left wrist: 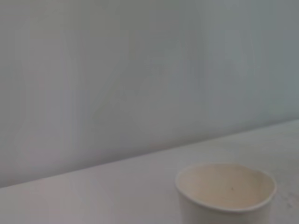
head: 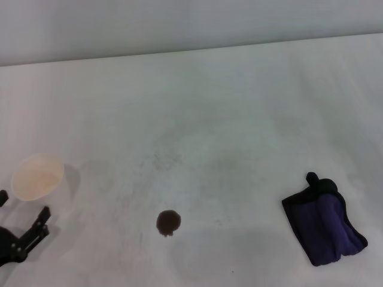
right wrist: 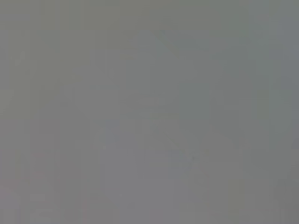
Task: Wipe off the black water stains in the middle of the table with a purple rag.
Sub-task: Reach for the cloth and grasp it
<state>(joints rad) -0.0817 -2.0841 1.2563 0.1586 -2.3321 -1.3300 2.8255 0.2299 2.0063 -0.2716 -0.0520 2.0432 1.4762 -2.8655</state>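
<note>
The black water stain (head: 168, 222) is a small dark round blot on the white table (head: 227, 113), near the front middle. The purple rag (head: 326, 228) lies folded at the front right, with black edging and a black tab at its far corner. My left gripper (head: 23, 207) is at the front left edge of the head view, open and empty, just in front of a white paper cup (head: 37, 176). It is far left of the stain. My right gripper is out of view; the right wrist view shows only plain grey.
The paper cup stands upright and also shows in the left wrist view (left wrist: 226, 189), with a pale wall behind the table. Faint grey smudges (head: 161, 158) mark the table's middle. The table's far edge meets the wall.
</note>
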